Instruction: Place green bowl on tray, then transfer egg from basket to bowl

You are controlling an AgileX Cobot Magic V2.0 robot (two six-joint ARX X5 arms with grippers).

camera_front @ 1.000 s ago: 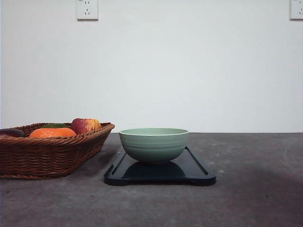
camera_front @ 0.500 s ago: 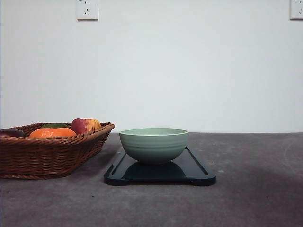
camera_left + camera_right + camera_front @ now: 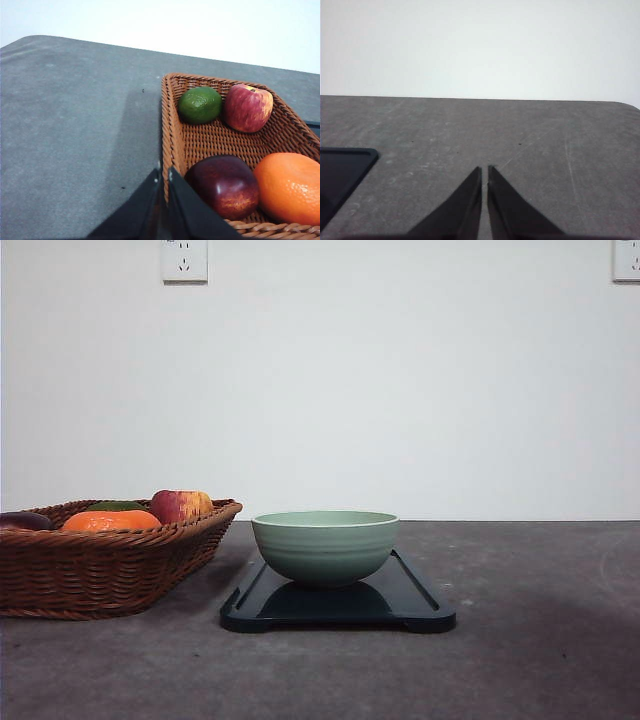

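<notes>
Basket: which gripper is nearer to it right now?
Left. The left gripper sits at the basket rim, jaws shut; the right gripper is over bare table beyond the tray.

Right hand over bare desk
Its two dark fingers meet at the tips, pressed together; the tray corner sits at lower left of the frame.

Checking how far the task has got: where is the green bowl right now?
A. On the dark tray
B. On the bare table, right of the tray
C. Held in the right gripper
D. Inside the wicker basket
A. In the front view the green bowl stands upright on the tray, beside the basket; the right gripper is shut and holds nothing.
</notes>
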